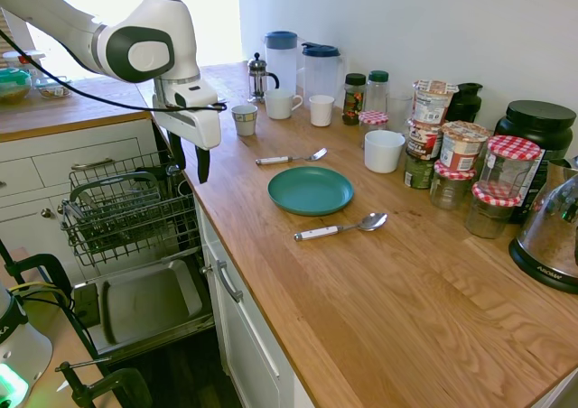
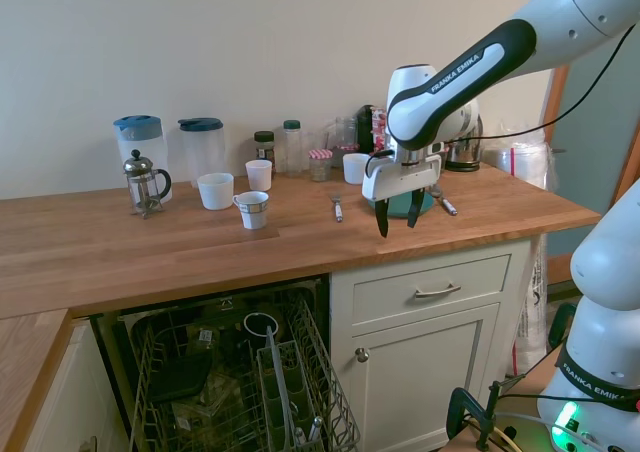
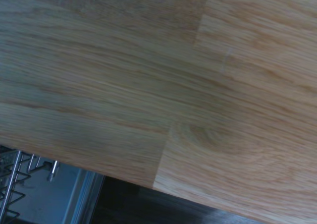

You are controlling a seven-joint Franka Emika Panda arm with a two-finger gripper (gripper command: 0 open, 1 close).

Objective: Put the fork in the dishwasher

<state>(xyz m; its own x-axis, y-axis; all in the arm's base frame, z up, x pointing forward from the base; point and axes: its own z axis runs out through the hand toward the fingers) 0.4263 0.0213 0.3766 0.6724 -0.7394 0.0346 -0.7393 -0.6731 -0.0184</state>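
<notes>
Wooden counter [image 1: 361,291] edge: gripper [image 2: 397,218] hovers spread (empty), fork [image 1: 291,158] well apart.

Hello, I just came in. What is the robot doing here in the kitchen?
The robot arm is meant to put the fork into the dishwasher, but nothing has been picked up yet. Its gripper is open and empty, hanging above the front edge of the wooden counter. The fork lies on the counter just beyond the green plate, and a spoon lies on the near side. The dishwasher is open below, with its rack pulled out.
</notes>
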